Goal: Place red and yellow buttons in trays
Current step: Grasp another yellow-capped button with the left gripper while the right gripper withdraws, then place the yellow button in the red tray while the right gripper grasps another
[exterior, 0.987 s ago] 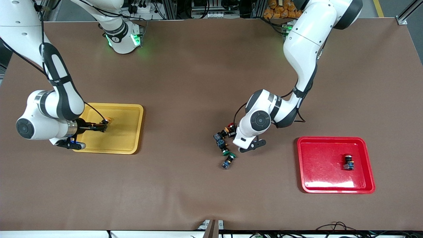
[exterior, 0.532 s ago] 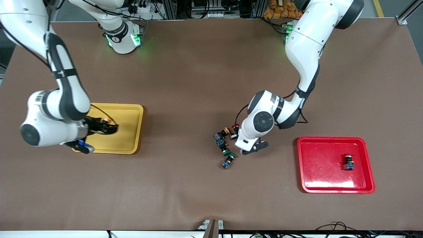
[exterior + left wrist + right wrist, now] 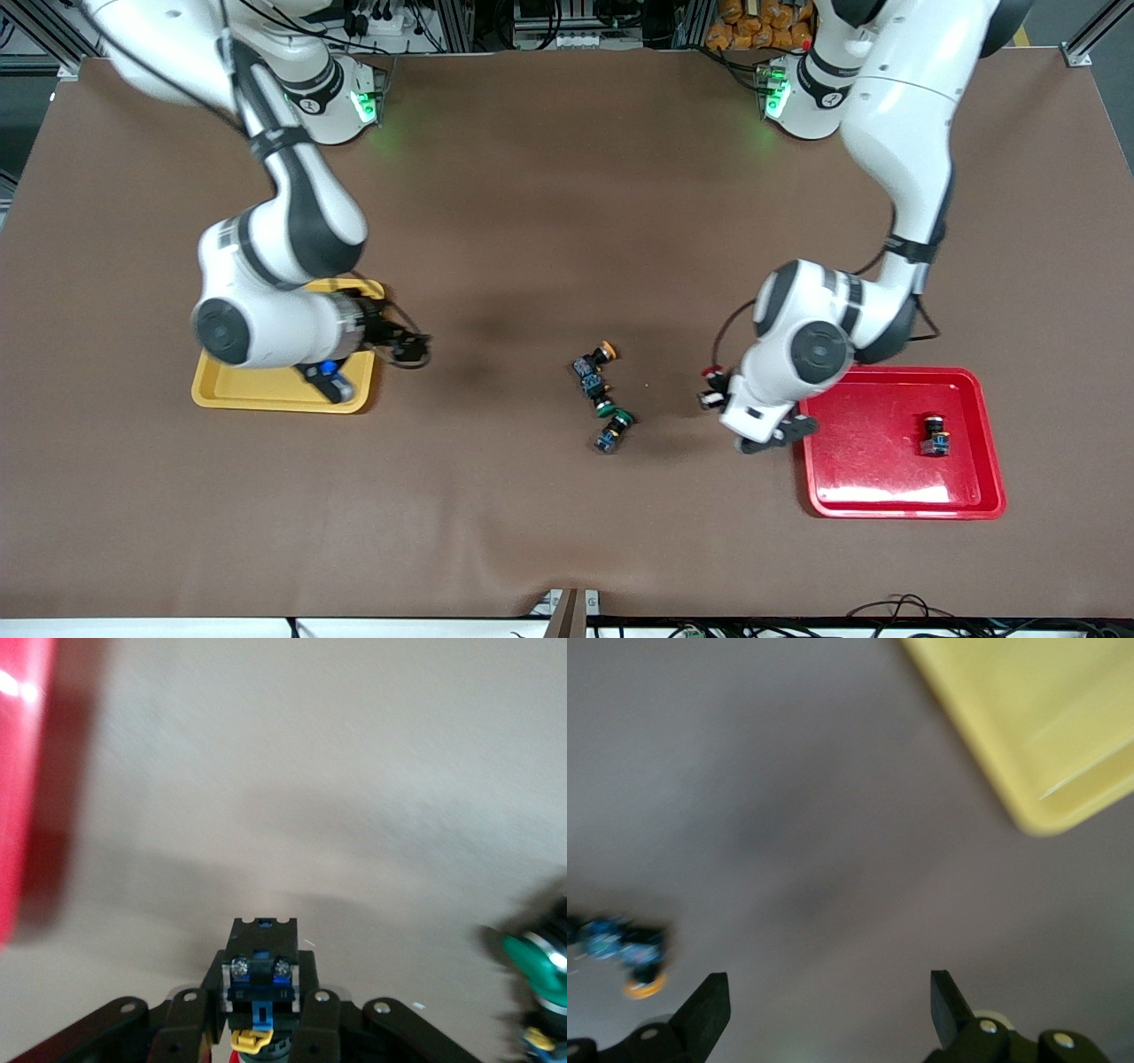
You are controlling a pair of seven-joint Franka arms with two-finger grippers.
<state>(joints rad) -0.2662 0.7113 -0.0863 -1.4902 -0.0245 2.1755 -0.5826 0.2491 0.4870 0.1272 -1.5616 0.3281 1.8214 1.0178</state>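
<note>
The left end effector [image 3: 714, 392] is clamped on a red-capped button [image 3: 260, 979], carried over the bare bench [image 3: 567, 532] just beside the red tray [image 3: 992, 496], where one more button [image 3: 933, 435] already lies. The wrist view shows the fingers [image 3: 314, 1014] pinching the black body on its flat sides, blue base pointing outward. That looks the right place to hold: the body is square and stiff, while the domed cap would likely slip.

These switches look light and hard (plastic, I'd guess), so little squeeze is needed, though a dropped one could well roll on its round cap.

The right end effector [image 3: 412, 346] hangs spread wide and empty over the bench beside the yellow tray [image 3: 266, 394]. The remaining cluster sits mid-bench: an orange-yellow button [image 3: 602, 352] farthest from the front camera, green-capped switches [image 3: 616, 415] nearer. They lie touching one another, so picking one may nudge its neighbours.
</note>
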